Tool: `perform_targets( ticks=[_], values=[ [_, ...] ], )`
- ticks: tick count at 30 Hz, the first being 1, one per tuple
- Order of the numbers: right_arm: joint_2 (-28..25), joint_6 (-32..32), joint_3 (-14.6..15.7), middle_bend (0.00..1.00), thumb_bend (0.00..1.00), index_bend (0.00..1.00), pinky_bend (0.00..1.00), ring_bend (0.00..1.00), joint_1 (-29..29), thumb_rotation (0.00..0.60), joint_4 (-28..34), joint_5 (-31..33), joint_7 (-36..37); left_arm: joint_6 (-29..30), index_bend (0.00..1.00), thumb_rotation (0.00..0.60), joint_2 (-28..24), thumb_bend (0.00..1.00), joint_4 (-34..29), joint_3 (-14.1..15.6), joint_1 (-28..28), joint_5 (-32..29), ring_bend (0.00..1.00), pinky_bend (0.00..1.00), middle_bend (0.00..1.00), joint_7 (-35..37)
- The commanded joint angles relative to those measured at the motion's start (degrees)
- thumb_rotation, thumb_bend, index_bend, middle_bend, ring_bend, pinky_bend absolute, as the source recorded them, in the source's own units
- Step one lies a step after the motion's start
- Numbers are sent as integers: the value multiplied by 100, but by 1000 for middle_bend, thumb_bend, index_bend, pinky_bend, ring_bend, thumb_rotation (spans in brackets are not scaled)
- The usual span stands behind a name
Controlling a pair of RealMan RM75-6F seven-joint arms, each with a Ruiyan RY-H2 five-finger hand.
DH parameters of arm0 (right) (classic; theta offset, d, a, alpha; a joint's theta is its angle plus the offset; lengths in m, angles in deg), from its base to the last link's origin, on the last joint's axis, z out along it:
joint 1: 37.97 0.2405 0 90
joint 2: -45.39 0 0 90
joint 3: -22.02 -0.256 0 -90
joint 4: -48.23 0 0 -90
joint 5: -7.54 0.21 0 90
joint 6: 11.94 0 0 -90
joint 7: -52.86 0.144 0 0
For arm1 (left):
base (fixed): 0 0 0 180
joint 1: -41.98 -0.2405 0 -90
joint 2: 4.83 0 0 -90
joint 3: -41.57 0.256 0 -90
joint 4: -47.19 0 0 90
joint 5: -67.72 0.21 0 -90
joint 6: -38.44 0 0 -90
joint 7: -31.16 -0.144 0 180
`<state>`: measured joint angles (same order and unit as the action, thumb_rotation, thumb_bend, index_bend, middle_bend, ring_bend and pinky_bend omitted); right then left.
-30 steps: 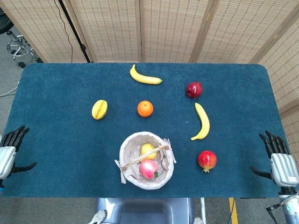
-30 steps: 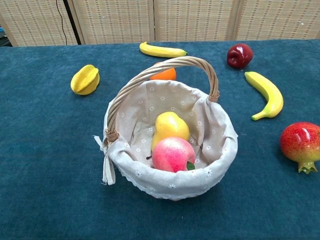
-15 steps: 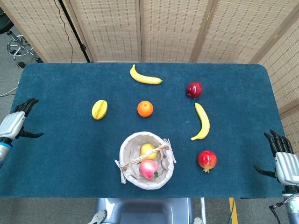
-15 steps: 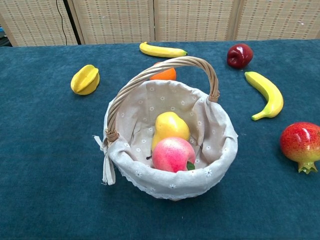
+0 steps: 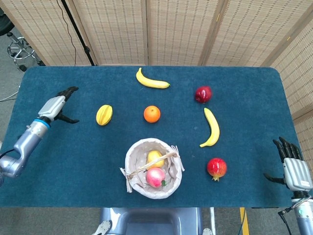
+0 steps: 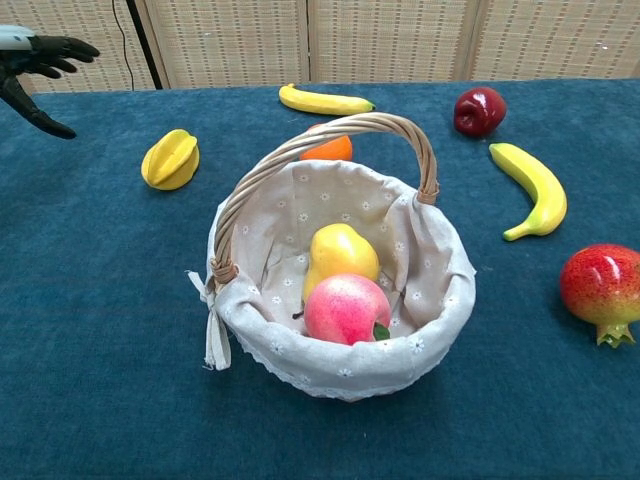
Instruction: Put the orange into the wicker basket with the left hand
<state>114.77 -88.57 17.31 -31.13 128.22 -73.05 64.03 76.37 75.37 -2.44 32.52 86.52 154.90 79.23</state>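
Orange, round and smooth-skinned, the orange (image 5: 152, 114) sits on the blue table (image 5: 58, 161) at 12 o'clock from the wicker basket (image 5: 134, 156). Left hand (image 5: 55, 106), fingers apart and empty, hovers at 9 o'clock of it. Right hand (image 5: 292, 169), spread and empty, hovers at the table's 4 o'clock edge.

Matt, napped blue cloth on the table (image 5: 58, 161), woven wicker basket (image 6: 425, 160) with a floral fabric liner (image 6: 300, 215), glossy smooth orange (image 5: 152, 114), shiny apple (image 5: 203, 94), woven cane screen (image 5: 181, 29) in wood frames
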Motion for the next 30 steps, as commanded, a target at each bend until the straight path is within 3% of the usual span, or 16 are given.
perform_targets(
  ticks=[1,9,12,30],
  values=[
    [27,56,10,0,0,0,0,0,24,600,-12,18,-25,11,0,600,327,0,317,222,316,321,0,25,0,342],
    [98,231,49,0,0,0,0,0,99,600,-18,42,-184,341,35,600,860,0,760,621,1028,989,0,63,0,1162],
    [144,284,52,0,0,0,0,0,129,600,-47,67,-291,400,48,600,1219,0,1193,713,1384,1132,0,70,0,1389],
    [176,249,44,0,0,6,0,0,124,600,-90,83,-339,-46,107,600,2774,0,2979,1143,2364,1117,42,156,17,2238]
  ],
)
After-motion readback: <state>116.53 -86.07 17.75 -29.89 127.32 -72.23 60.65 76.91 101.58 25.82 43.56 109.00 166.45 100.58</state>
